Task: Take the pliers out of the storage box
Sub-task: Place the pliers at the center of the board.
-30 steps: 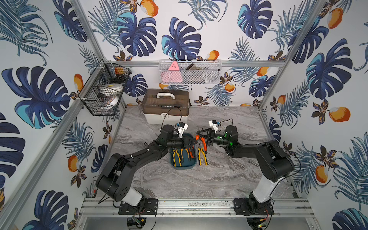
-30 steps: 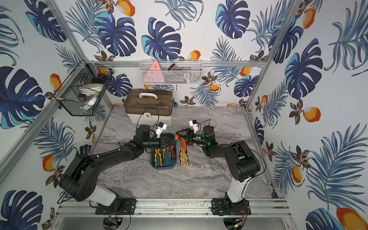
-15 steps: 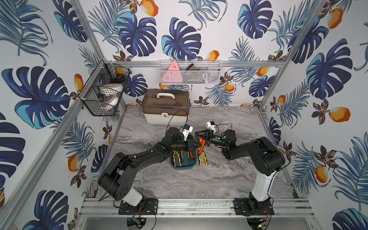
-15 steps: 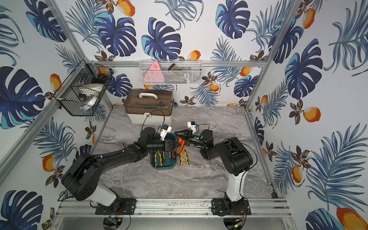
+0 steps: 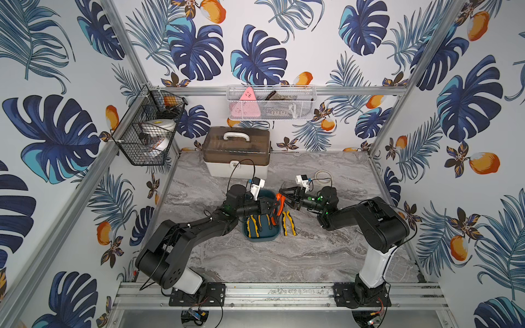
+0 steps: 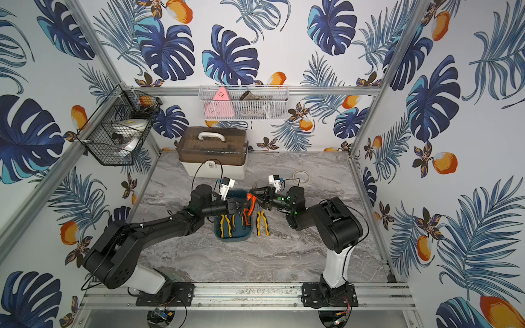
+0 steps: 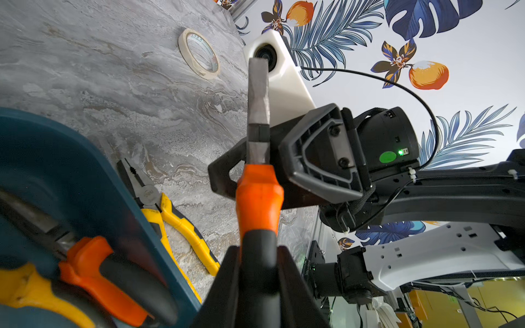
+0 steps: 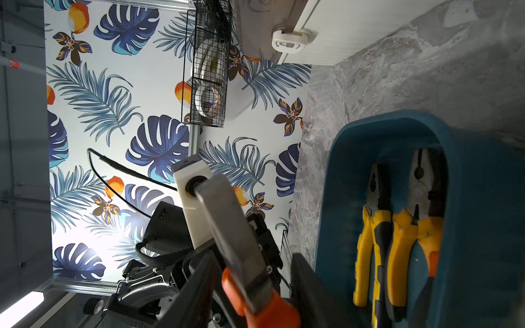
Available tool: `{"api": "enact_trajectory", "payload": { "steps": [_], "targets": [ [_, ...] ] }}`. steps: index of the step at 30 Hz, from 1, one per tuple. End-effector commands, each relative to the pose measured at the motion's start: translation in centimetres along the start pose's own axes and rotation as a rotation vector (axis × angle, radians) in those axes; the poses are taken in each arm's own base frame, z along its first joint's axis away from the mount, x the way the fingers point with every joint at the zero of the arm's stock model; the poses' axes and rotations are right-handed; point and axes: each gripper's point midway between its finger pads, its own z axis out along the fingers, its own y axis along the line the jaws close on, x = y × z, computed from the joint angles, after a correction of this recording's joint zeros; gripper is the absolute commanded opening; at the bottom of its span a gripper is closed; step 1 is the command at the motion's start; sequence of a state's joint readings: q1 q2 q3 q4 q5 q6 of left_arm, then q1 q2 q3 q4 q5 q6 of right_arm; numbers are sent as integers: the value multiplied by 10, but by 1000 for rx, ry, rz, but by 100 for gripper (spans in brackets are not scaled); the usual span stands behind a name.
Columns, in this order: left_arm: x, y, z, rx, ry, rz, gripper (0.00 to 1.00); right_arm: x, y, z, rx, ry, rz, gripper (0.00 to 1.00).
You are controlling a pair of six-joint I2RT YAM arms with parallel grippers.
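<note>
Evidently under halfway: the left hand (image 5: 270, 209) clenches an orange pair of pliers (image 5: 280, 204) by its handles above the storage box's (image 5: 260, 238) right rim. A yellow pair (image 5: 289, 224) lies out on the counter (image 5: 312, 250) just beside it, and the right hand (image 5: 284, 197) flanks the lifted head, pinching or not one cannot tell. The wrist views show plainly what the top views half hide inside: another orange pair (image 7: 93, 264) and two yellow pairs (image 8: 400, 241).

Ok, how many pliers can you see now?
5. Two yellow pliers and one orange in the storage box; one yellow on the table beside it; an orange pair held by the left gripper. Others may be hidden.
</note>
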State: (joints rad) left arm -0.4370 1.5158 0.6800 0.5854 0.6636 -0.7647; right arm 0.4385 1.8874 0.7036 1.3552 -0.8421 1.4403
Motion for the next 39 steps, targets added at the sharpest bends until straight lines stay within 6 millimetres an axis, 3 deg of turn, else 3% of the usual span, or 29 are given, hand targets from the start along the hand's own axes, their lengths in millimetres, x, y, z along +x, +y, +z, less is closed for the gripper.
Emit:
{"api": "enact_trajectory", "payload": {
  "steps": [1, 6, 13, 15, 17, 22, 24, 25, 32, 36, 39],
  "targets": [
    [-4, 14, -2, -70, -38, -25, 0, 6, 33, 4, -114, 32, -92, 41],
    [-5, 12, -2, -70, -35, -22, 0, 8, 41, 6, -103, 38, -121, 35],
    [-4, 10, 2, -58, -10, -24, 0, 14, 49, 10, -96, 52, -144, 0],
    [-4, 9, 1, -62, -5, -21, 2, 16, 49, 11, -90, 56, -148, 0],
    [-6, 7, -2, -73, -12, -9, 19, 16, 49, 12, -84, 58, -151, 0],
    [-15, 1, -13, -144, -12, 33, 78, 16, 46, 11, -17, 55, -162, 0],
    [-21, 1, -19, -193, -23, 51, 95, 14, 41, 9, 58, 48, -183, 0],
    [-25, 2, -23, -222, -36, 57, 99, 13, 37, 7, 112, 40, -208, 0],
    [-43, 44, -68, -539, -249, -27, 99, 0, 19, -31, 512, -26, -365, 0],
    [-33, 71, -92, -661, -339, -76, 99, -5, 0, -65, 738, -33, -407, 0],
    [-25, 75, -94, -640, -361, -59, 99, -7, -13, -87, 781, -54, -369, 0]
  ]
}}
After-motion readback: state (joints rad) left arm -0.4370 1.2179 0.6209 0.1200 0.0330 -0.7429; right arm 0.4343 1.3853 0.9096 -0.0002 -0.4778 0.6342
